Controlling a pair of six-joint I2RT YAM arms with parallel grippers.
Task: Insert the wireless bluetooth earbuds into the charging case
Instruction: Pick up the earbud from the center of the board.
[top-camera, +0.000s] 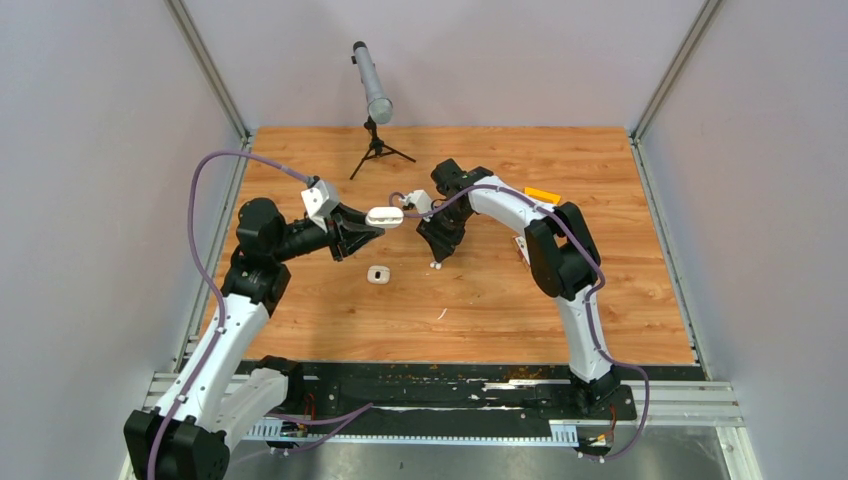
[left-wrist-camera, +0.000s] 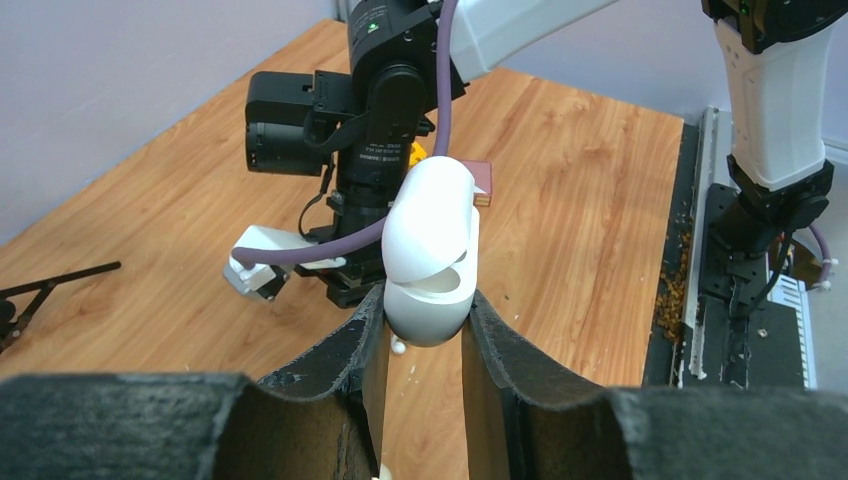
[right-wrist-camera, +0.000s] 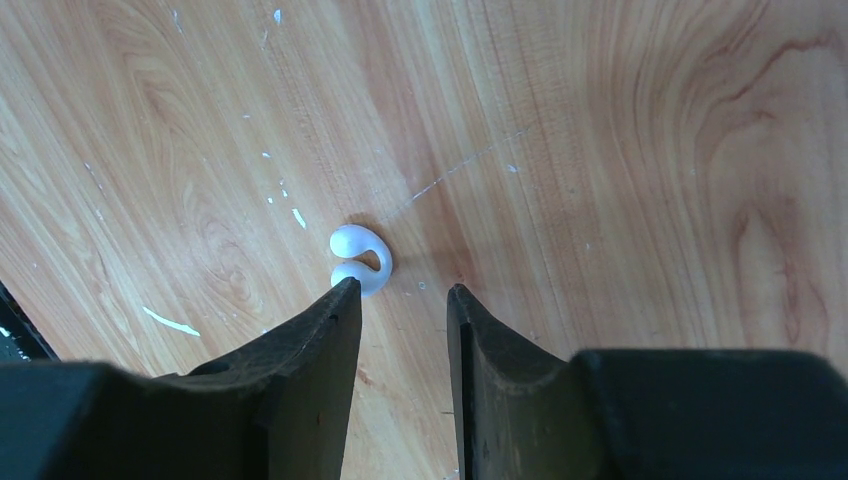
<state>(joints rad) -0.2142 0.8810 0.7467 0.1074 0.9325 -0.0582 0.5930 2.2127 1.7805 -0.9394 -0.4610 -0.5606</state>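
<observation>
Top external view: left gripper (left-wrist-camera: 425, 305) clamps charging case (left-wrist-camera: 430, 230) aloft, lid ajar, seemingly ready to receive buds. Right gripper (right-wrist-camera: 403, 295) hovers, jaws parted and empty, over earbud (right-wrist-camera: 360, 258) lying mid-table (top-camera: 600, 300), far from edges, apparently lining up pick.

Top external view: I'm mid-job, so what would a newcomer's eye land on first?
The left gripper holds a white charging case in the air over the table's middle, its lid ajar. Just right of it, the right gripper points down with open jaws, and a tiny white earbud lies on the wood just off its fingertips. A second white case sits on the table nearer the arm bases.
</observation>
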